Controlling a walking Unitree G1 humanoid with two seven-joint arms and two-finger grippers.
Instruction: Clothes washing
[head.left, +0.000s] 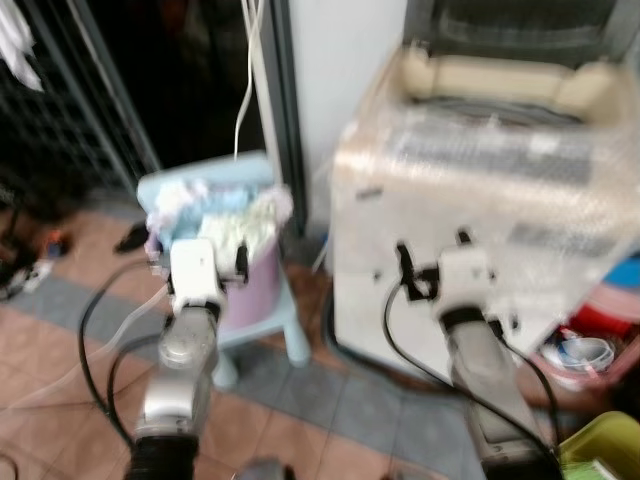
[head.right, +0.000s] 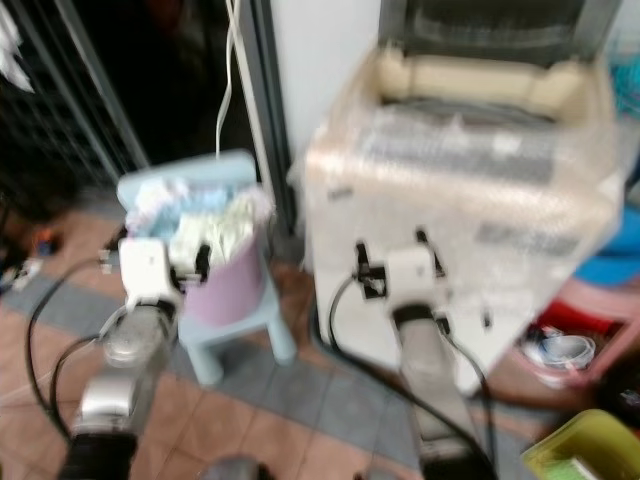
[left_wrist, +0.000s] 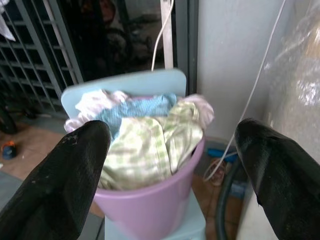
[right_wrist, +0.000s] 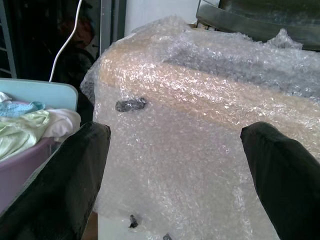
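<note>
Both end effectors spread wide: left (left_wrist: 170, 165) faces the clothes-filled bucket (left_wrist: 150, 205) on a stool (head.left: 270, 320), right (right_wrist: 175, 175) faces the wrapped washer (right_wrist: 200, 125).

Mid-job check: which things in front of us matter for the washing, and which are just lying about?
For the job:
- pink bucket heaped with clothes, standing on the blue chair
- washing machine, wrapped in bubble wrap, lid up
- left tool, open, facing the bucket
- right tool, open, facing the machine

Lying about:
- green bin
- white cord
- red basin
</note>
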